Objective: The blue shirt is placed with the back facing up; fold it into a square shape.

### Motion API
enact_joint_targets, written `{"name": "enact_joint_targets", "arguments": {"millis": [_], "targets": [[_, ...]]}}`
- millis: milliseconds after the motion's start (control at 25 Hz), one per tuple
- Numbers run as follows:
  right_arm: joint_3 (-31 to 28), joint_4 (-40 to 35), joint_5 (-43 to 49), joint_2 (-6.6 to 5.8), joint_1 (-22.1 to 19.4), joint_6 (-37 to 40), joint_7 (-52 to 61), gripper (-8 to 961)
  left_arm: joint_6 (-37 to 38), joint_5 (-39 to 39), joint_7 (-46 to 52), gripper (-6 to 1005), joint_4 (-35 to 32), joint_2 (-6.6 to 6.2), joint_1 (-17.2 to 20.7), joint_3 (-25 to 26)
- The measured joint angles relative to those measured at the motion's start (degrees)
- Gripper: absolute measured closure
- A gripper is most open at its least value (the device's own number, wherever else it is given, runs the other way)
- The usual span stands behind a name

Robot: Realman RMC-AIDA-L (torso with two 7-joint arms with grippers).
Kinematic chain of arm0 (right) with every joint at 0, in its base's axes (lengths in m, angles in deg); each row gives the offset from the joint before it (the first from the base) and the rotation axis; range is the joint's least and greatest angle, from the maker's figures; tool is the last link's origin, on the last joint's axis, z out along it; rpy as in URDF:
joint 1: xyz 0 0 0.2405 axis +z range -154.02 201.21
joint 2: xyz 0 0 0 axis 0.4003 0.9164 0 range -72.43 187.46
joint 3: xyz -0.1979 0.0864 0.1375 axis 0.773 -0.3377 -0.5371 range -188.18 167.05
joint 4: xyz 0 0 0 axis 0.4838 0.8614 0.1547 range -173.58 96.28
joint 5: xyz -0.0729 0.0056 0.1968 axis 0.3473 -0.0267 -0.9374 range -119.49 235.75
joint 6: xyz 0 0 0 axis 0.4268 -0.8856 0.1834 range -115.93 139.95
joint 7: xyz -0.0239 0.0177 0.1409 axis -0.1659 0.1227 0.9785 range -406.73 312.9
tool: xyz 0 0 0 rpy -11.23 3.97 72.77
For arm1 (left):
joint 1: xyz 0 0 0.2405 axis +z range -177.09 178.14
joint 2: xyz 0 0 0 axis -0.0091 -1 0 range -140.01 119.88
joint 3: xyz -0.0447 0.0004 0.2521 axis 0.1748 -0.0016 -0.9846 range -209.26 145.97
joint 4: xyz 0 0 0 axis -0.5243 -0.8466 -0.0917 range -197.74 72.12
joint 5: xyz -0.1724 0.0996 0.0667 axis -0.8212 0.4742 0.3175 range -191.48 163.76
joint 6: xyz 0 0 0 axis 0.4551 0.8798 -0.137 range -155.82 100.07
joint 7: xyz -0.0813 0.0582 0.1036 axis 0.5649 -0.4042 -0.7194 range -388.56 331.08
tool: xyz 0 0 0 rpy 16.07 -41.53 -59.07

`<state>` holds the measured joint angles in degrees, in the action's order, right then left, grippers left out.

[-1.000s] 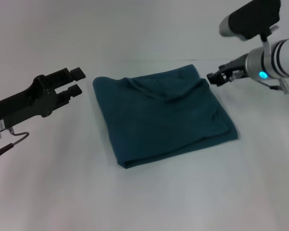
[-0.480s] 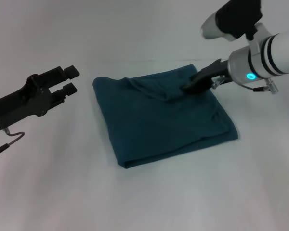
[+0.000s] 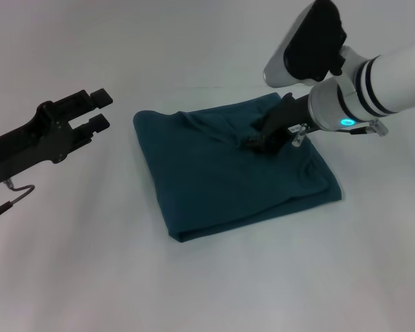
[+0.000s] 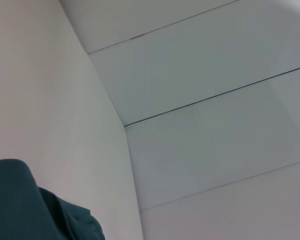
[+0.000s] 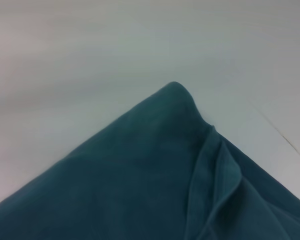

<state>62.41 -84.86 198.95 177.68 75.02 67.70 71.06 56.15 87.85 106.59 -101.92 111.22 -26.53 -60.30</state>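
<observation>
Right claw (image 3: pixel 257 143) now over blue shirt (image 3: pixel 221 180)

Folded shirt on the table, right gripper hovering above it, left gripper off to the side.

The blue shirt (image 3: pixel 235 169) lies folded into a rough square near the middle of the white table (image 3: pixel 214 290), with soft creases running across its far half. The right gripper (image 3: pixel 256 142) reaches in from the table's right side and hovers above the cloth near the shirt's far right corner; its fingers are hard to tell apart against the dark fabric. The left gripper (image 3: pixel 100 109) hangs over bare table to the left of the shirt, its two black fingers parted, apart from the cloth.
</observation>
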Motion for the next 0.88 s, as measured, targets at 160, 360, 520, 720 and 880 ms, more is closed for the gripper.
{"name": "enact_joint_targets", "arguments": {"millis": [160, 360, 520, 720, 880], "targets": [[1.48, 0.4, -0.03, -0.01, 0.31, -1.28, -0.65, 568, -0.01, -0.09, 0.02, 401, 0.04, 0.04, 0.06, 0.0], [4.71, 2.25, 0.13, 0.09, 0.79, -4.67, 0.06, 601, -0.01, -0.59, 0.11, 401, 0.1, 0.17, 0.12, 0.0], [5.69, 2.94, -0.19, 0.15, 0.89, -6.6, 0.63, 644, -0.01, -0.76, 0.11, 401, 0.1, 0.25, 0.18, 0.0], [7.35, 2.39, -2.09, 0.18, 0.27, -6.77, 0.07, 697, 0.0, -0.76, 0.11, 401, 0.1, 0.26, 0.18, 0.0], [7.46, 2.34, -2.27, 0.17, 0.25, -6.63, 0.06, 740, 0.0, -0.82, 0.06, 401, 0.21, 0.26, 0.23, 0.0]]}}
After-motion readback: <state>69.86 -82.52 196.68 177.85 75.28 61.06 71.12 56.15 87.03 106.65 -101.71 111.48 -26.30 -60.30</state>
